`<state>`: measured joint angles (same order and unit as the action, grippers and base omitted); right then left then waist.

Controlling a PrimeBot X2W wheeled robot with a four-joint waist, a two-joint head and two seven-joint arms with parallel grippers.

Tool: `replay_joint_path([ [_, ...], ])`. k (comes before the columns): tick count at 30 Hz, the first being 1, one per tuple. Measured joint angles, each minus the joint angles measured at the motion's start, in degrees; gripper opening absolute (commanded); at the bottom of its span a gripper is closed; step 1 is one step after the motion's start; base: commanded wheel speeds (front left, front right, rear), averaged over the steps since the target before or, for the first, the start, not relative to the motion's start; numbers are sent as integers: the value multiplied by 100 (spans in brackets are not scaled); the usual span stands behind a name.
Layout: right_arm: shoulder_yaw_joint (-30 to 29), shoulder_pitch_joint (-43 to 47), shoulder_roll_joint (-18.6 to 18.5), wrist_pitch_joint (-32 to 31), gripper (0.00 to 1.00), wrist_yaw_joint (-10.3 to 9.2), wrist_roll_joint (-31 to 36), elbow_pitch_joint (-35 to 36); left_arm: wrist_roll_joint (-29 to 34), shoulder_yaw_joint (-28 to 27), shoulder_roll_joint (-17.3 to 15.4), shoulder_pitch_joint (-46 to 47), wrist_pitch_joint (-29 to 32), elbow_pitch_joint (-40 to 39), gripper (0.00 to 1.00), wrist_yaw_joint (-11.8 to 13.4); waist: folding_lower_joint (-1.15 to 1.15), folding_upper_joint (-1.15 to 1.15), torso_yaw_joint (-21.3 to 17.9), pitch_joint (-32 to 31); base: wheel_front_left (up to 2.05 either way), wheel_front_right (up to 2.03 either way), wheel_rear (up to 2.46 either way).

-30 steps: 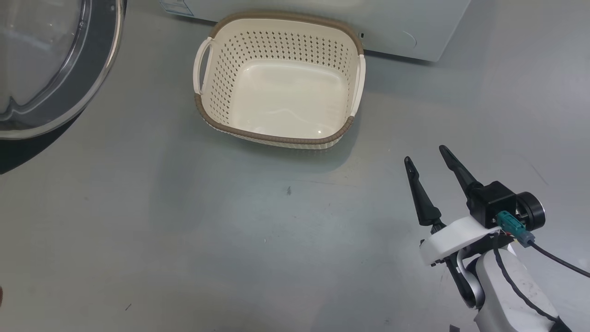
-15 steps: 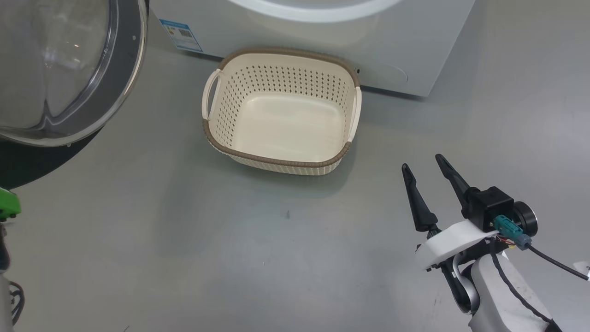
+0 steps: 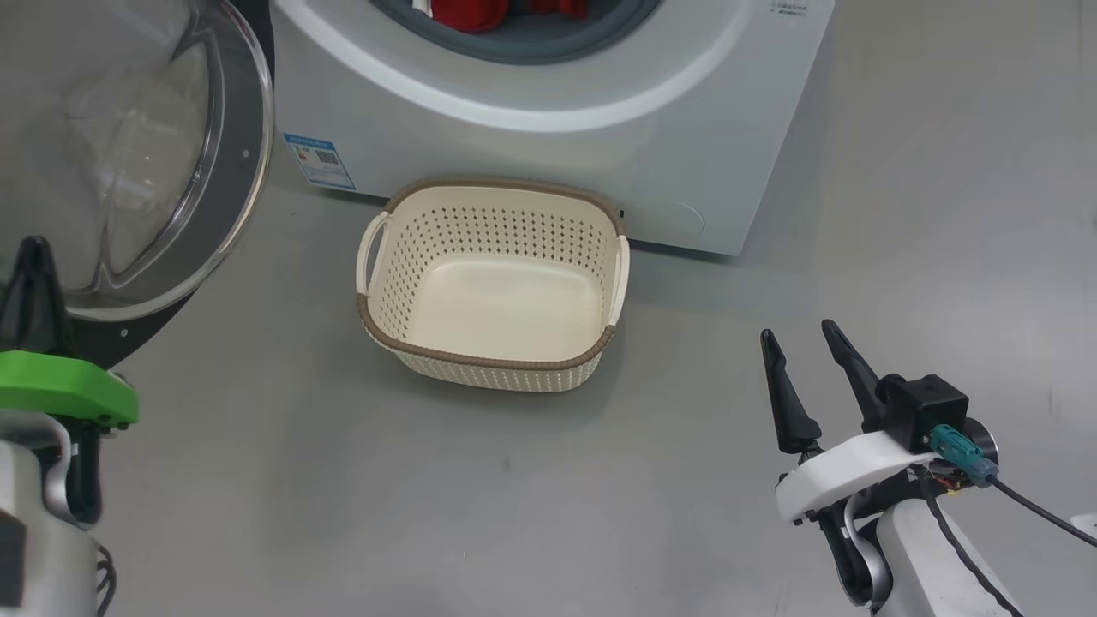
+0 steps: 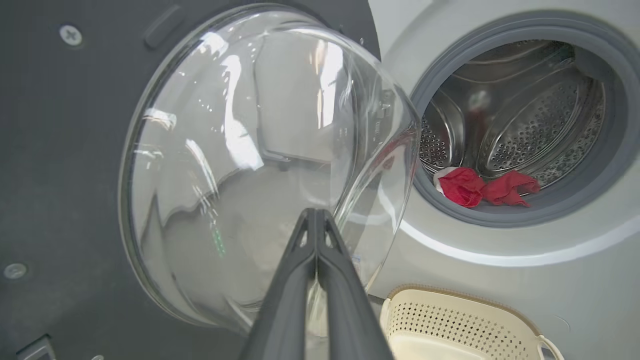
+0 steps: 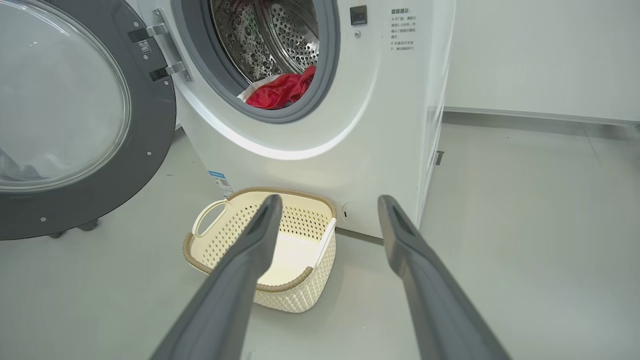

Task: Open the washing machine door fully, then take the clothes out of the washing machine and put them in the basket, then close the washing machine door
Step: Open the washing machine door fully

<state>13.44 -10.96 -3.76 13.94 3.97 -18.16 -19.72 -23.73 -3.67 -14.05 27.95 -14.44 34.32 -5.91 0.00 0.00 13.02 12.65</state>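
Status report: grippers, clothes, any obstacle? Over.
Left gripper shut, empty; right gripper open, empty. Door open; red clothes in drum. Basket empty. Nothing in the way.

Head camera's tipped up over the last second, so that's the view shifting, not stuff getting moved. Behind the basket (image 3: 488, 358) you now get way more of the washer (image 3: 531, 120), with its blue sticker (image 3: 319, 161) and a bit of the red clothes (image 3: 467, 13) in the opening. Well left of the basket, the left gripper (image 3: 34, 248) has come into frame, fingers pressed together, in front of the door (image 3: 244, 171).
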Motion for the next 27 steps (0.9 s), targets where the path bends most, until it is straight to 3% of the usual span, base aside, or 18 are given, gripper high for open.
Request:
replay_joint_path([
  [27, -138, 327, 44, 49, 100, 0, -178, 468, 214, 510, 728, -1318, -1, -1367, 0, -94, 0, 0, -914, -645, 0, 0, 0],
])
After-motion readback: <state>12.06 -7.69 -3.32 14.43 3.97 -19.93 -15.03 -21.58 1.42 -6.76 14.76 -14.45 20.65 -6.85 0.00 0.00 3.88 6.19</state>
